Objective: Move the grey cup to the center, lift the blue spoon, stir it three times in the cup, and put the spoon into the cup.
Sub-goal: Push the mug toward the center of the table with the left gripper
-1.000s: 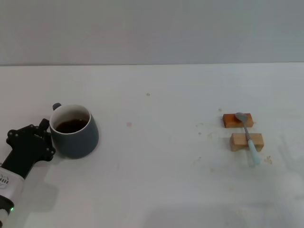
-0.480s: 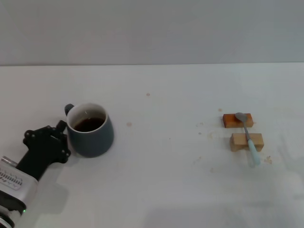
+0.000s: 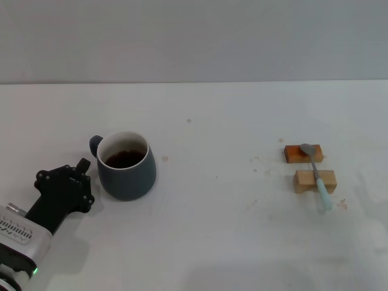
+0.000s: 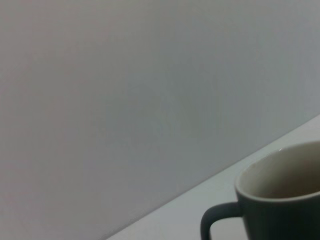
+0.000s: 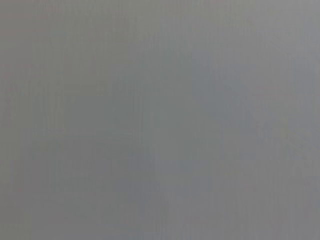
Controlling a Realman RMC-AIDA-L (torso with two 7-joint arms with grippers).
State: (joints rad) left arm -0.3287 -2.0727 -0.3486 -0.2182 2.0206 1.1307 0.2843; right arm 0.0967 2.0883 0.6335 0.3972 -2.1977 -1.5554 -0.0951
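Observation:
The grey cup point(image 3: 127, 174) stands upright on the white table point(image 3: 212, 230), left of the middle, with dark brown liquid inside and its handle turned to the back left. Its rim and handle also show in the left wrist view point(image 4: 280, 200). My left gripper point(image 3: 86, 182) is low on the table just left of the cup, with a thin gap between them. The blue spoon point(image 3: 316, 173) lies at the right across two small wooden blocks, bowl toward the back and pale handle toward the front. My right gripper is out of view.
The spoon rests on a reddish-brown block point(image 3: 294, 153) and a lighter wooden block point(image 3: 306, 181). Small crumbs and marks dot the table near the blocks. A plain grey wall runs along the table's far edge. The right wrist view shows only plain grey.
The cup has slid to the right toward the middle, with my left gripper moving along behind it. Now a small gap shows between gripper and cup. The spoon has not moved.

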